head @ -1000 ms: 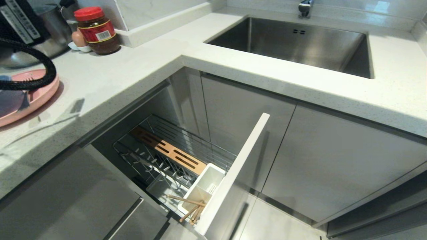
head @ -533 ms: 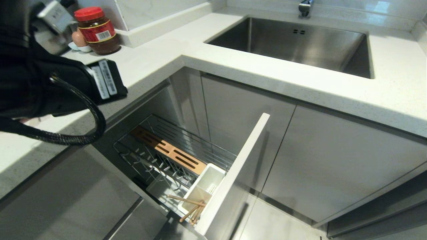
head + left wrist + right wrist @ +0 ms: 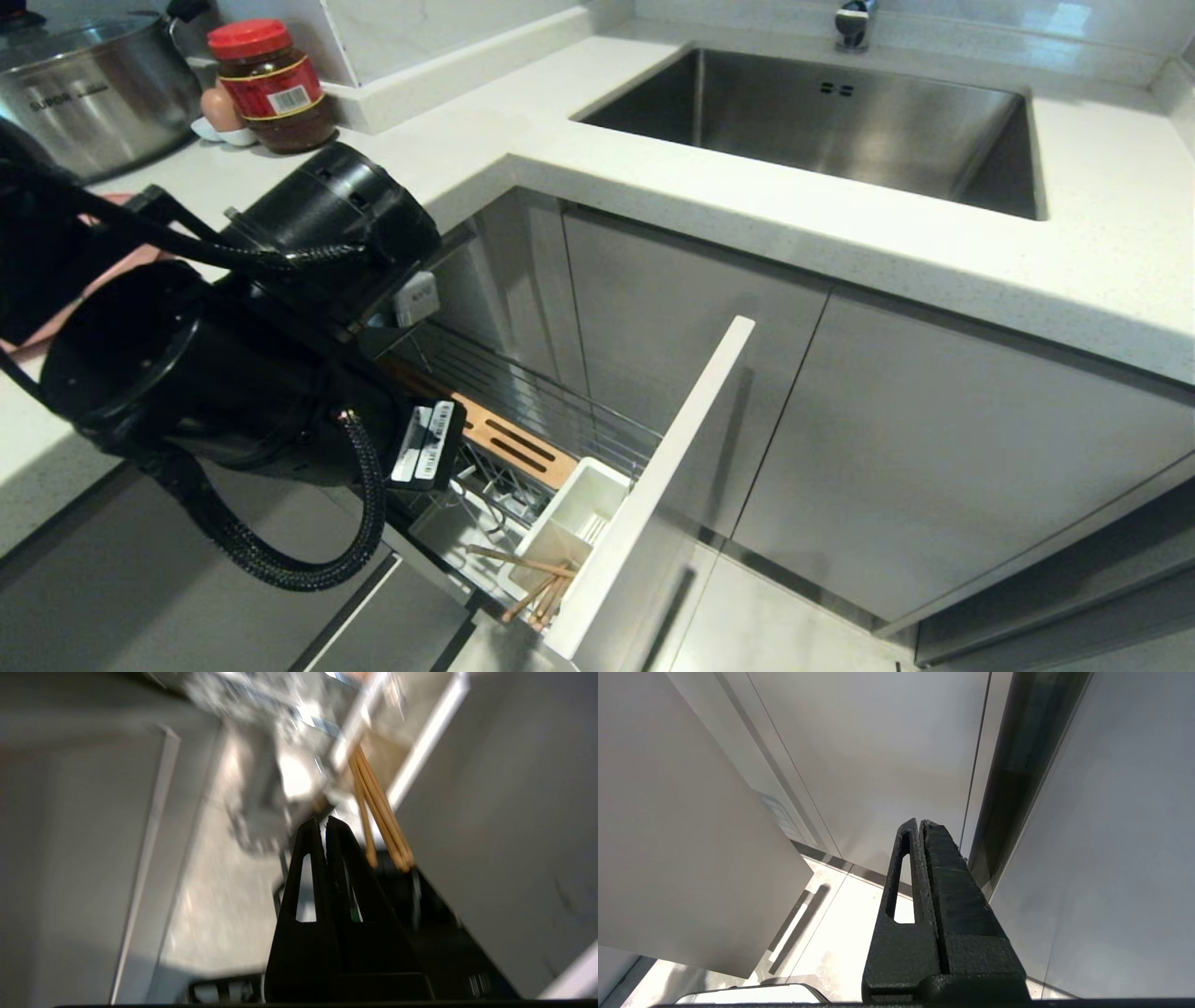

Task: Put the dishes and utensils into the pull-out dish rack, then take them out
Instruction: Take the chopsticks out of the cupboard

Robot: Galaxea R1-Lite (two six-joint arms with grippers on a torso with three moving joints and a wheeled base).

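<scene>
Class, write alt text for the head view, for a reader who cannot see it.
The robot's black left arm reaches over an open pull-out dish rack below a white counter. Wooden chopsticks lean in its white utensil cup; a steel sink sits behind.

Home kitchen, white countertop [image 3: 653,177], inset steel sink [image 3: 822,121], cabinets [image 3: 934,448], pot [image 3: 93,93], sauce jar [image 3: 273,86]

Counts: one pot [image 3: 89,89], one jar [image 3: 273,86], one egg [image 3: 220,108], one sink [image 3: 831,131], chopsticks [image 3: 534,583] roughly four, blurred.
</scene>
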